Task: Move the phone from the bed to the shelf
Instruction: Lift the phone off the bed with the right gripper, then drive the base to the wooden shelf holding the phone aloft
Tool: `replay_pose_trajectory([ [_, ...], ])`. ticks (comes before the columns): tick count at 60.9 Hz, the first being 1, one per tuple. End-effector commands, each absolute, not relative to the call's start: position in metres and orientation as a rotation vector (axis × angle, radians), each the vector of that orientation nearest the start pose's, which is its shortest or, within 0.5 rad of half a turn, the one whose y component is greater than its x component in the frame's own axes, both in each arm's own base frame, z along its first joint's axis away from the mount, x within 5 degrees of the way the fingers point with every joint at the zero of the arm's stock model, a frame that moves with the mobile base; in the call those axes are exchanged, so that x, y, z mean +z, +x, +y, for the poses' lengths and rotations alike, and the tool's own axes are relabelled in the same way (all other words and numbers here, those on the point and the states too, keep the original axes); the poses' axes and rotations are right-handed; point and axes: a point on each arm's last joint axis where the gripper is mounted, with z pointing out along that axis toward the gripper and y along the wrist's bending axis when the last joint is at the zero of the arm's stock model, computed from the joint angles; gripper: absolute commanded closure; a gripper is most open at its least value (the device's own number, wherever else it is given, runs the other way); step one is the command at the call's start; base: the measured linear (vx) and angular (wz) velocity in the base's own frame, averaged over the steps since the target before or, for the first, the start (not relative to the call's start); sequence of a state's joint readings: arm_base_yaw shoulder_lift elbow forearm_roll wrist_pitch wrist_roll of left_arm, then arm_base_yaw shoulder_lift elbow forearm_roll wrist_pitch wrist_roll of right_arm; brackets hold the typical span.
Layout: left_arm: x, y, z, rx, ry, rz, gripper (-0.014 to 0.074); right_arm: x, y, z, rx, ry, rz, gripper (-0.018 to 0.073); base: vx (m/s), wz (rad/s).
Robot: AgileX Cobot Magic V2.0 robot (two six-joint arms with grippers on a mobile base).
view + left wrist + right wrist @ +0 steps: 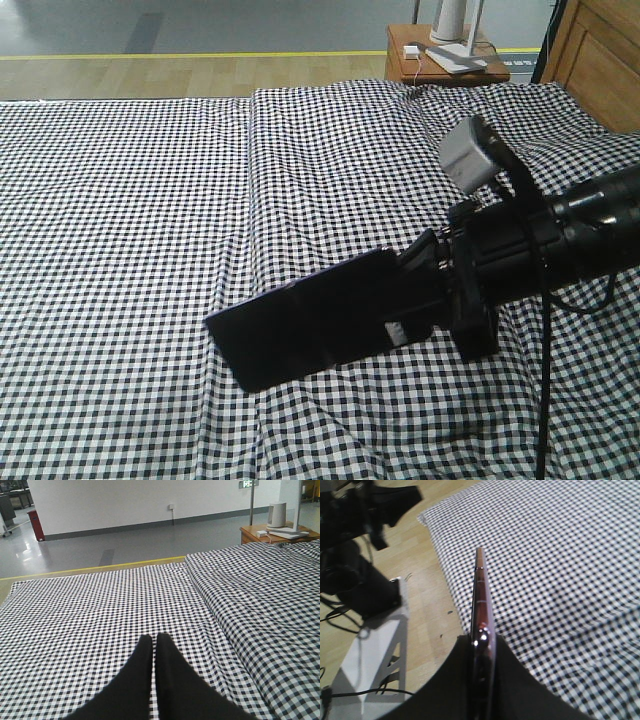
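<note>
The black right gripper (415, 300) is clamping one short end of a thin, glossy black smartphone with a silvery edge (300, 330), holding it tilted over the wrinkled black-and-white gingham bed (120, 200). The left gripper (154, 647) is hovering with its fingers pressed together, empty. The smartphone looks light, rigid and slick-faced, so it is probably needing a firm pinch across its flat faces. Its glass would likely crack if dropped.

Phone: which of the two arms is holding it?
The right end effector: the phone is clamped in it; the left end effector is shut on nothing.
</note>
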State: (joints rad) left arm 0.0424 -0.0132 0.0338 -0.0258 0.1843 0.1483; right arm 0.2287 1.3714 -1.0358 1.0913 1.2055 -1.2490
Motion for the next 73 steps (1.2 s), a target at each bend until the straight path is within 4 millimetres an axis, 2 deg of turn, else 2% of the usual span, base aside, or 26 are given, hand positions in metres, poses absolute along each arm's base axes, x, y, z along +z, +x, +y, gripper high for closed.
replay_pose_trajectory([
  [1, 0.2, 0.055, 0.002, 0.112, 0.058, 1.581, 0.0595, 0.349, 0.204, 0.141, 1.207, -1.287, 1.839, 0.0561, 0.0, 0.0],
  [9, 0.2, 0.055, 0.002, 0.112, 0.058, 1.581, 0.0595, 0.357, 0.191, 0.146, 1.205, -1.329, 1.79, 0.0561, 0.0, 0.0],
  [21, 0.2, 0.055, 0.002, 0.112, 0.058, 1.581, 0.0595, 0.364, 0.184, 0.144, 1.188, -1.333, 1.764, 0.0561, 0.0, 0.0],
  [73, 0.2, 0.055, 0.002, 0.112, 0.058, 1.581, 0.0595, 0.365, 0.183, 0.143, 1.185, -1.331, 1.761, 0.0561, 0.0, 0.0],
])
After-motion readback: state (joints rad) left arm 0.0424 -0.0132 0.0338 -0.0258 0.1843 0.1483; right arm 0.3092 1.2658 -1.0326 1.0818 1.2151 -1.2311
